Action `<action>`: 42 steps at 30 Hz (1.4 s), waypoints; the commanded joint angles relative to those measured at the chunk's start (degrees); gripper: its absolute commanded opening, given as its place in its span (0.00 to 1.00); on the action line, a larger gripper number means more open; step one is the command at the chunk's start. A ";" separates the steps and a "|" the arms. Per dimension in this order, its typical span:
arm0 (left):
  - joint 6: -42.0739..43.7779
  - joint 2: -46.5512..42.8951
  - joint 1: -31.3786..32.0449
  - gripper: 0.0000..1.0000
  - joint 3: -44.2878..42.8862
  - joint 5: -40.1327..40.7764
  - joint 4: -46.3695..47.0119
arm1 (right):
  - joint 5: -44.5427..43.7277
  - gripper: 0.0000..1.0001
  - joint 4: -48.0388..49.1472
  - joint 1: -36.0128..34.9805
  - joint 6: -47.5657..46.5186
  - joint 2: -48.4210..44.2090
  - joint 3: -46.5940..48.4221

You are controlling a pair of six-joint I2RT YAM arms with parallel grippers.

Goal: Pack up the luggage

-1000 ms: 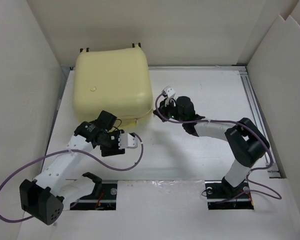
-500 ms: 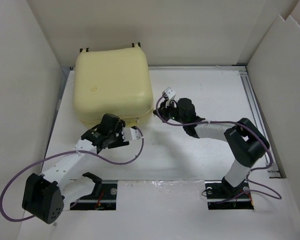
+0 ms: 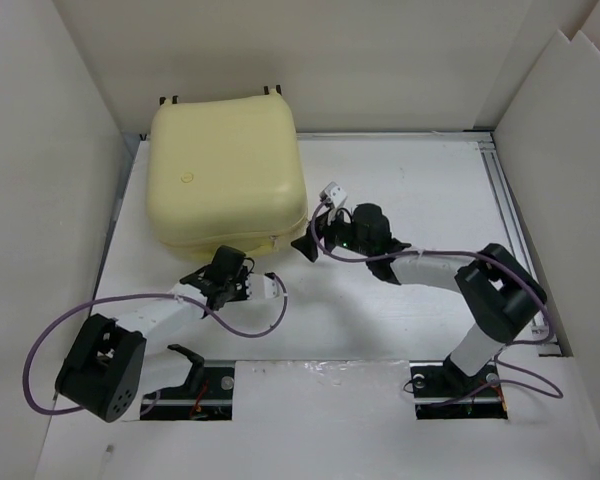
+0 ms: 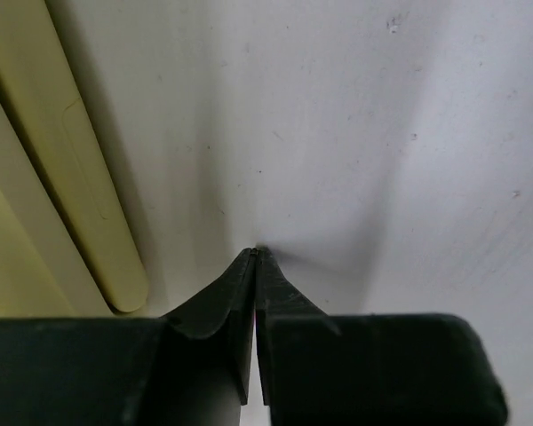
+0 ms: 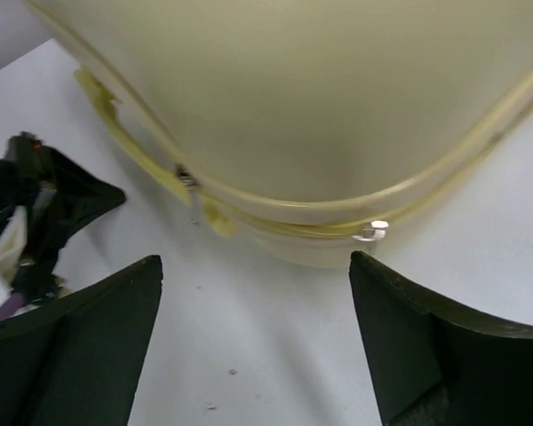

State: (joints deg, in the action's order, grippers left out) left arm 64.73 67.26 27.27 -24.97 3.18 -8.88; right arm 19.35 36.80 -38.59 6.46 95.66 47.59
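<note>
Luggage [image 3: 225,170] shut, lying flat, far-left on table [image 3: 410,180]. Left hand [image 4: 255,257] closed, empty, tips down by luggage's near edge. Right hand [image 5: 256,262] open, facing its near-right corner, not touching.

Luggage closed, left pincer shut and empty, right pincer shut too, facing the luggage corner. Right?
No: the right pincer is open, its jaws standing wide apart, as the right wrist view shows. The rest holds: luggage closed, left pincer shut and empty, right pincer facing the luggage corner.
</note>
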 commanded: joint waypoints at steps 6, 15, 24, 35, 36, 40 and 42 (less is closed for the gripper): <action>-0.66 -2.48 0.07 0.00 1.42 0.24 3.35 | -12.48 0.80 3.11 -13.00 3.90 -1.80 1.27; -2.41 -9.86 0.07 0.18 -0.17 0.86 -6.13 | -25.15 0.68 3.63 -14.15 14.80 3.92 4.70; 1.53 -23.40 0.07 0.41 1.23 -1.51 -11.24 | -25.86 0.57 3.63 -15.29 16.83 8.41 10.58; -5.48 -21.30 0.07 0.42 -2.62 -2.65 -10.99 | -30.25 0.00 5.92 -16.34 18.59 8.32 9.80; -7.14 -21.30 0.07 0.42 -2.63 -2.65 -9.50 | -30.25 0.00 5.92 -16.34 17.81 8.32 9.28; -9.70 -20.25 0.07 0.45 -5.26 -4.49 -7.64 | -29.73 0.00 0.92 -16.34 15.43 7.71 9.97; -10.41 -19.72 0.07 0.50 -5.87 -5.29 -6.85 | -27.81 0.00 -2.50 -16.34 14.03 7.70 11.38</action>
State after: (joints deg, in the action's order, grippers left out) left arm 57.60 47.07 27.27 -27.53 0.14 -18.44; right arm -8.71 35.90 -54.48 23.03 105.67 56.42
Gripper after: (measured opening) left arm 0.490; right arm 0.013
